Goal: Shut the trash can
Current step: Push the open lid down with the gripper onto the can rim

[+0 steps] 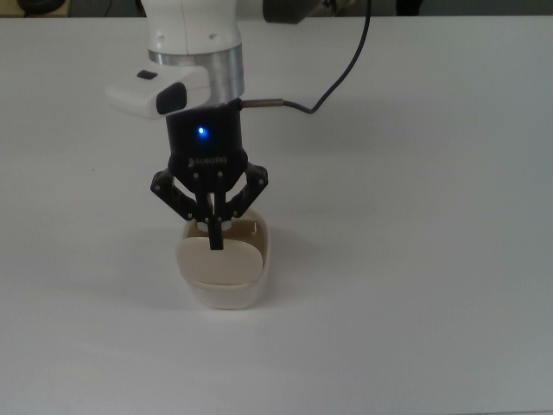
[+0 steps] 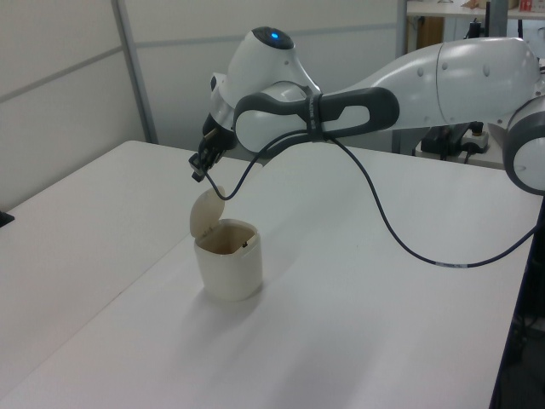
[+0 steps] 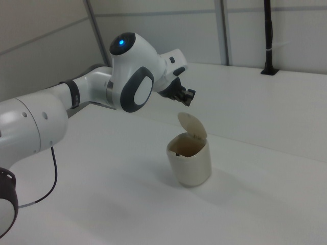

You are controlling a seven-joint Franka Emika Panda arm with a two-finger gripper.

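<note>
The bin stands on the white table, near the middle of the top view. Its lid is up, hinged at the rim's 9 o'clock edge in the left view and standing nearly upright. The inside shows a brownish wall in the left view; nothing can be made out in it. The tool hangs just above the lid's top edge, at about 11 o'clock from the bin in the left view; whether it touches the lid is unclear. In the top view its fingers look clenched together, grasping nothing.
</note>
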